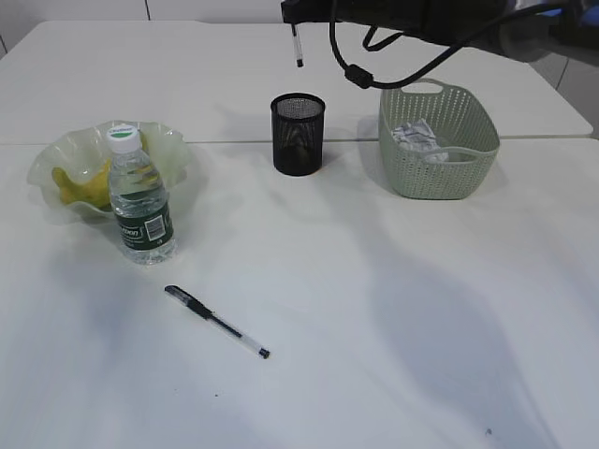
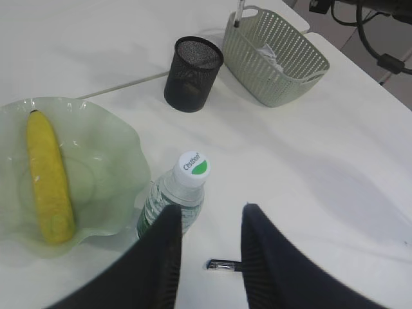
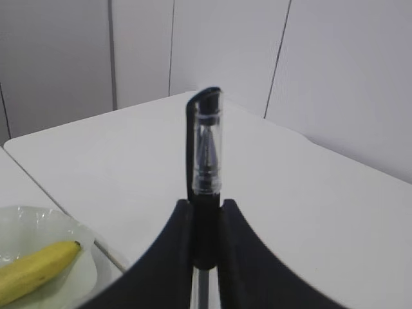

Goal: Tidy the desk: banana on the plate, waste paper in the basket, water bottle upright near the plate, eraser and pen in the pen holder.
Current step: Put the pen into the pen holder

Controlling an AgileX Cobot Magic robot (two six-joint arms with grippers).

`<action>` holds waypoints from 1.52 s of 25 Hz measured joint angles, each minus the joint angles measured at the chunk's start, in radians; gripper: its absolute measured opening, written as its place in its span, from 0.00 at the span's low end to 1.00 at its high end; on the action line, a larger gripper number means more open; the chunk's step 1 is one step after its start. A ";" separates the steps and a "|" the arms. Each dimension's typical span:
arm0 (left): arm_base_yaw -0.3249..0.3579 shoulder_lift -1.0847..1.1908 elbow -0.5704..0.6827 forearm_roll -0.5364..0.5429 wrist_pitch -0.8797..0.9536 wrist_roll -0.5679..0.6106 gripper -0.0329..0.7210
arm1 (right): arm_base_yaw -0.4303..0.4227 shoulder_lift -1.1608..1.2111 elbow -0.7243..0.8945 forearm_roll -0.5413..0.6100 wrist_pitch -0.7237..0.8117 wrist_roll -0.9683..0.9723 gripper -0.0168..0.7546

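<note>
The white surface (image 1: 374,309) fills the frame. The basket (image 1: 438,140) sits upper right, the plate (image 1: 56,159) with its banana (image 2: 48,180) at left, the bottle (image 1: 140,198) upright beside it. The right end effector (image 3: 205,222) grips a pen (image 3: 206,148) at top center, above the pen holder (image 1: 298,133). The left end effector (image 2: 209,257) is spread apart. Another pen (image 1: 217,321) lies lower center.

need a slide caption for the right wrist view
Right pincer shut on a capped pen, banana on plate below.

A white table (image 1: 393,309) stands before pale wall panels (image 3: 225,45).
</note>
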 joint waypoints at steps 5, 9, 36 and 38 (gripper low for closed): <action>0.000 0.000 0.000 0.000 0.000 0.000 0.33 | -0.002 0.044 0.000 0.126 -0.018 -0.092 0.08; 0.000 0.000 0.000 0.000 0.000 0.000 0.33 | -0.002 0.070 0.000 0.134 -0.025 -0.103 0.08; 0.000 0.000 0.000 0.000 0.000 0.000 0.33 | -0.019 0.234 -0.186 0.142 -0.073 -0.162 0.08; 0.000 0.000 0.000 0.000 0.000 0.000 0.33 | -0.021 0.240 -0.188 0.142 -0.074 -0.160 0.08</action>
